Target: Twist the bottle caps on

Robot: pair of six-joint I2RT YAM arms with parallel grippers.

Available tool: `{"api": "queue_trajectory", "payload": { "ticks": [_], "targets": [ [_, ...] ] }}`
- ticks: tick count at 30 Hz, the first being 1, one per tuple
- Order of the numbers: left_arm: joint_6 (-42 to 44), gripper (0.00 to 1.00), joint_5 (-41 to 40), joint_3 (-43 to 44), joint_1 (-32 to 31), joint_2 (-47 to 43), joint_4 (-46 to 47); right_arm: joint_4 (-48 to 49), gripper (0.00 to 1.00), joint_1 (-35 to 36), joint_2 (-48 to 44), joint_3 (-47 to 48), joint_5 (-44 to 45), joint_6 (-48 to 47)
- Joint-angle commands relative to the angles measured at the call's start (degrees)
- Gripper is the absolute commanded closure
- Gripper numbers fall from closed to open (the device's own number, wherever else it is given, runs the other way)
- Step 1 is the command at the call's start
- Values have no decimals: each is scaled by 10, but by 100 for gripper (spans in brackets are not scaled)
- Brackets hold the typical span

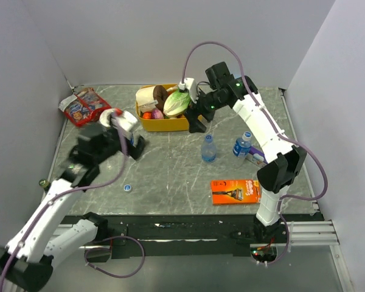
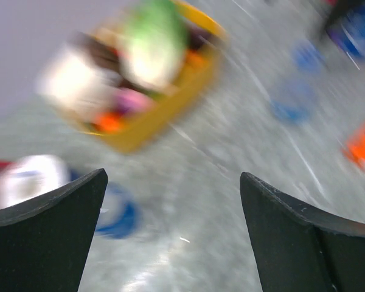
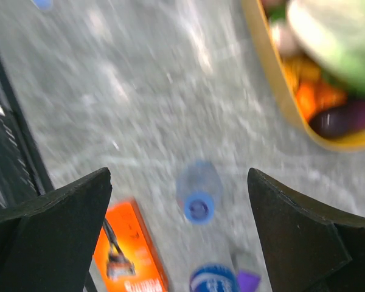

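Observation:
A small clear bottle (image 1: 208, 149) stands upright mid-table with a blue cap (image 1: 208, 139) on its neck. It also shows from above in the right wrist view (image 3: 199, 193). A second bottle (image 1: 243, 146) with a blue label stands to its right, low in the right wrist view (image 3: 214, 280). A loose blue cap (image 1: 128, 188) lies on the table near the left. My right gripper (image 1: 198, 125) (image 3: 179, 173) is open and empty, above and behind the first bottle. My left gripper (image 1: 135, 145) (image 2: 173, 176) is open and empty over bare table; its view is blurred.
A yellow tray (image 1: 170, 123) of toy food stands at the back centre. A red snack packet (image 1: 84, 107) lies at the back left. An orange razor box (image 1: 234, 190) lies front right. A blurred white and blue thing (image 2: 112, 213) lies by my left finger.

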Motion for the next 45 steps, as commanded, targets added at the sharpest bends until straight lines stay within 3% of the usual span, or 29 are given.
{"api": "queue_trajectory", "payload": {
  "ticks": [1,6,8,12,20,33,42,45],
  "targets": [
    [-59,4,-113,107,88,-23,-31,87,1,53,10,56,-77,95],
    [-149,4,-147,167,192,-18,-66,277,2,113,37,43,-44,203],
    [-185,4,-127,195,223,-8,-82,376,4,141,46,24,-33,225],
    [-205,4,-87,230,275,9,-92,479,7,164,96,29,-24,281],
    [-191,4,-52,214,275,-7,-96,519,7,194,185,81,-9,292],
    [-191,4,-29,202,275,-9,-105,560,10,213,246,92,13,291],
    [-184,4,-22,208,275,-3,-111,563,23,216,269,94,11,287],
    [-187,4,-21,205,275,-1,-105,566,32,216,273,97,6,287]
  ]
}}
